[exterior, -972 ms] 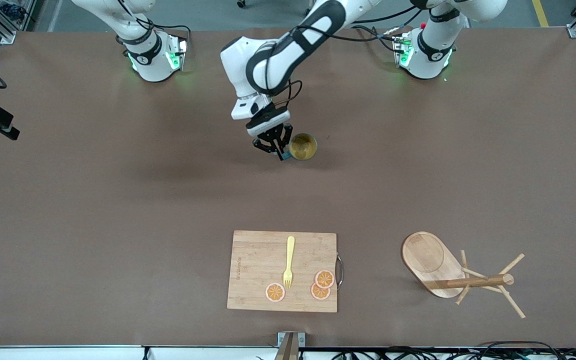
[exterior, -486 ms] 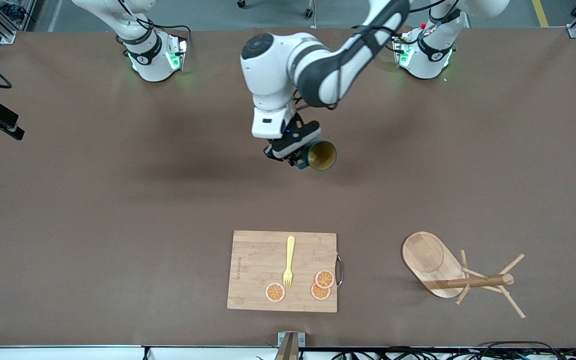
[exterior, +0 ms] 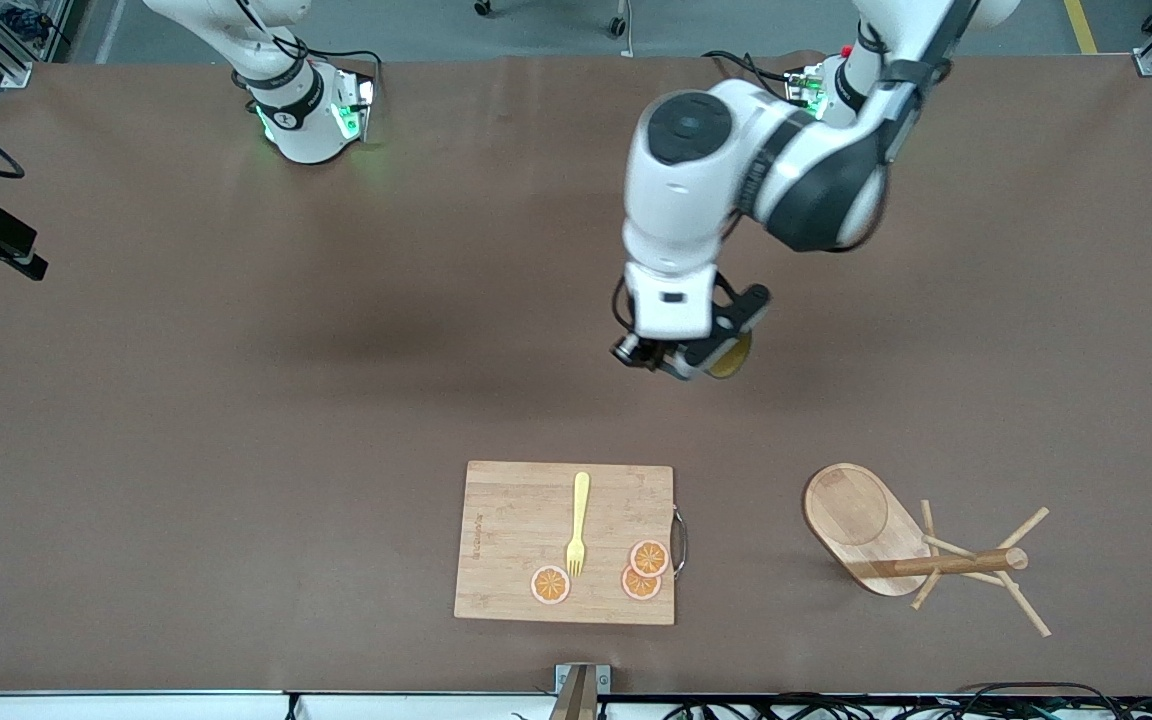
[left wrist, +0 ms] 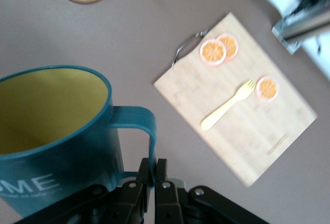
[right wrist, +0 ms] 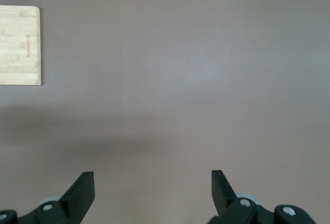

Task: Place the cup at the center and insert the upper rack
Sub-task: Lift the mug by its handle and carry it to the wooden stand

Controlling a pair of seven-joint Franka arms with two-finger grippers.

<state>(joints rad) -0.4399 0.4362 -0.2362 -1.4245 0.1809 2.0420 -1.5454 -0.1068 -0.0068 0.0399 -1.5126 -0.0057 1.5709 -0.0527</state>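
Since a second ago your left gripper (left wrist: 151, 180) has carried the cup (left wrist: 54, 131) toward the left arm's end, up in the air over bare table (exterior: 236, 400). Its jaws pinch the cup's handle (left wrist: 139, 126). Cutting board (exterior: 564, 543) with fork (exterior: 577, 523) and three orange slices (exterior: 648, 557) sits nearer the front camera. Upper rack (exterior: 921, 552) lies tipped beside the board, toward the left arm's end. Your right gripper (right wrist: 153, 190) waits, fingers spread, over bare table.

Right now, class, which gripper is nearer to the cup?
Left. The left gripper is shut on the cup by its handle, up over the table. The right gripper hangs open over bare table, no cup in its view.
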